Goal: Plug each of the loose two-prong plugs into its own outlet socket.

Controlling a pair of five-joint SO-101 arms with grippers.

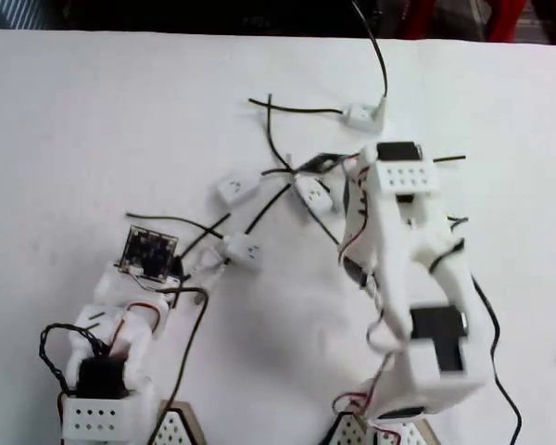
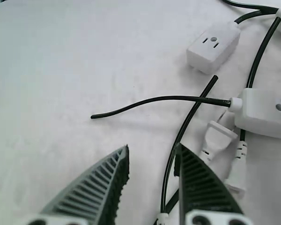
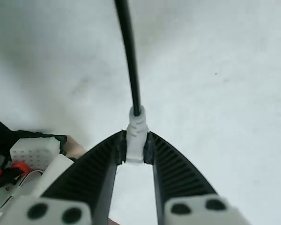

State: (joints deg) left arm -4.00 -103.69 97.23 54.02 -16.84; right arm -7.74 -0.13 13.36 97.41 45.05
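Right pincer [image 3: 135, 138]: closed on a white plug [image 3: 136, 133], pads pressing its body from both sides. The black cord [image 3: 129, 56] runs straight away from the tips. Prongs are hidden, so their facing cannot be told.

Left pincer [image 2: 152, 154]: parted, holding nothing, low over the table [image 2: 61, 61] at near left. A thin cord [image 2: 178, 140] passes just beside one finger. A loose plug [image 2: 218, 137] lies near, touching the near socket block [image 2: 264, 112]. A second block [image 2: 213, 47] sits farther off.

Risks, as judged:
- The blocks lie loose with nothing bracing them. A push from the held plug could slide one away instead of seating.
- Prong angle is unknown, so misalignment is possible.
- Cords cross in a tangle [image 1: 287, 171] at mid-table, and dragging the held cord may tug neighbouring blocks.
- The thin cord may snag if the left pincer closes.

Views: the high view gives the layout, with the far block [image 1: 361, 116] apart from the others and the right arm [image 1: 417, 278] stretched over the tangle. The right wrist view gives the grip itself. The left wrist view shows the socket slots facing up.
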